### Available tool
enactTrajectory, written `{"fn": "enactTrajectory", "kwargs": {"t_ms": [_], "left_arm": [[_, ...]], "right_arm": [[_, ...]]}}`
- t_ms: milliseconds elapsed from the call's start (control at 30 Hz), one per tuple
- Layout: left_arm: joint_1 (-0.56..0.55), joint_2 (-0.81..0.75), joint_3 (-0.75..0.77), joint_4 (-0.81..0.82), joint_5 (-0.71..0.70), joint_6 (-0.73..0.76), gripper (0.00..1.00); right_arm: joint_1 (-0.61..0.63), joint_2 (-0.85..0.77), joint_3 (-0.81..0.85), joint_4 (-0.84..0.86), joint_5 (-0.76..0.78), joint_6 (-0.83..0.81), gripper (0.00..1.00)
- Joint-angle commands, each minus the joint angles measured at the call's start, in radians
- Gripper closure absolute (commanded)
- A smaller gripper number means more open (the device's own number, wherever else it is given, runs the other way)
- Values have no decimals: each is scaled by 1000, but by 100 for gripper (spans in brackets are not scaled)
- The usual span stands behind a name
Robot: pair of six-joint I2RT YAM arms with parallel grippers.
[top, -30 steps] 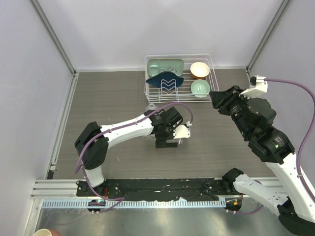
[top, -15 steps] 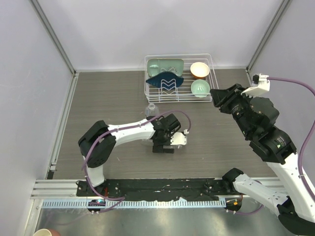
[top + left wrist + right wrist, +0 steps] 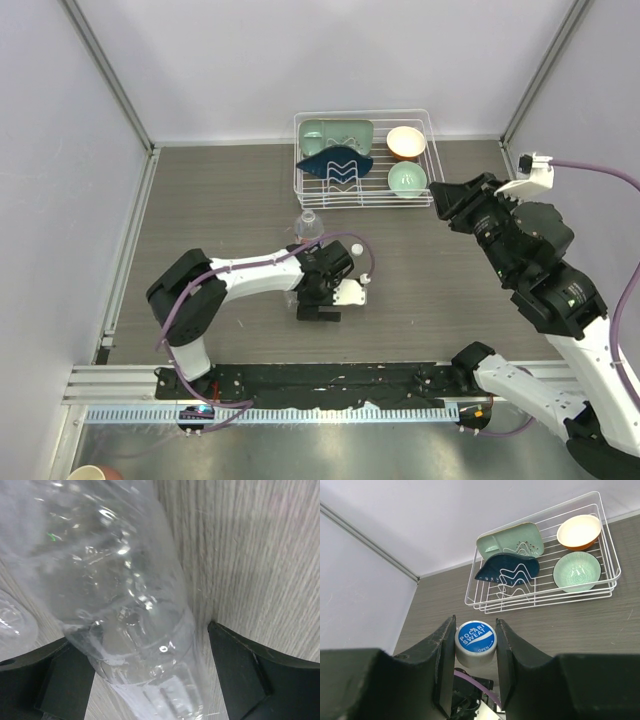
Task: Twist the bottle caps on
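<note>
My right gripper [image 3: 476,642] is shut on a white bottle cap [image 3: 476,644] with a blue printed top and holds it in the air; in the top view the right gripper [image 3: 442,205] is right of the dish rack. My left gripper [image 3: 142,642] is low on the table with its jaws open around a clear unlabelled bottle [image 3: 125,595]. The left finger [image 3: 65,675] touches the bottle and the right finger [image 3: 240,670] stands a little apart. A second clear bottle [image 3: 308,225] stands upright just beyond the left gripper [image 3: 318,300]. A small white round thing [image 3: 356,249], perhaps the other cap, lies beside the wrist.
A white wire dish rack [image 3: 300,185] stands at the back with a green tray, a dark blue dish, an orange bowl [image 3: 406,141] and a green bowl [image 3: 407,179]; the rack also shows in the right wrist view [image 3: 485,607]. Grey walls close in on three sides.
My left gripper has moved toward the near edge and slightly left, coming down to the table. The right arm has shifted only slightly and still holds the cap.
</note>
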Motion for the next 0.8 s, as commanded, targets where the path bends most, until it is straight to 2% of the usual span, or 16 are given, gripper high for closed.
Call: {"fn": "enactTrajectory", "kwargs": {"t_ms": [0, 100, 233, 400, 467, 567, 600, 633, 667, 700, 733, 767], "left_arm": [[8, -39, -33, -108, -1, 14, 11], [8, -56, -49, -125, 5, 1, 15], [8, -59, -49, -137, 4, -24, 35], [6, -113, 5, -195, 21, -65, 37], [6, -181, 78, -246, 16, -73, 36], [5, -261, 258, -365, 21, -64, 45], [6, -316, 358, -384, 25, -62, 49], [8, -347, 397, -395, 63, -56, 52], [9, -388, 423, -375, 83, -55, 53], [12, -472, 418, -328, 94, -103, 59], [12, -529, 384, -188, 102, -148, 68], [12, -580, 334, -100, 105, -194, 73]], "right_arm": [[-1, -14, -5, 43, -13, 1, 98], [-1, -24, -8, 43, -15, 4, 98], [-1, -31, -19, 43, -21, 9, 99], [-1, -13, -18, 46, -33, -9, 99], [-1, 7, 13, 36, -30, -55, 98], [-1, 65, 126, -13, -7, -137, 98], [-1, 81, 183, -26, -13, -149, 98], [-1, 110, 205, -27, -25, -163, 98], [-1, 122, 222, -25, -38, -166, 98], [-1, 137, 251, -25, -54, -174, 98], [-1, 169, 261, -14, -121, -177, 98], [-1, 189, 275, -11, -154, -184, 98]]}}
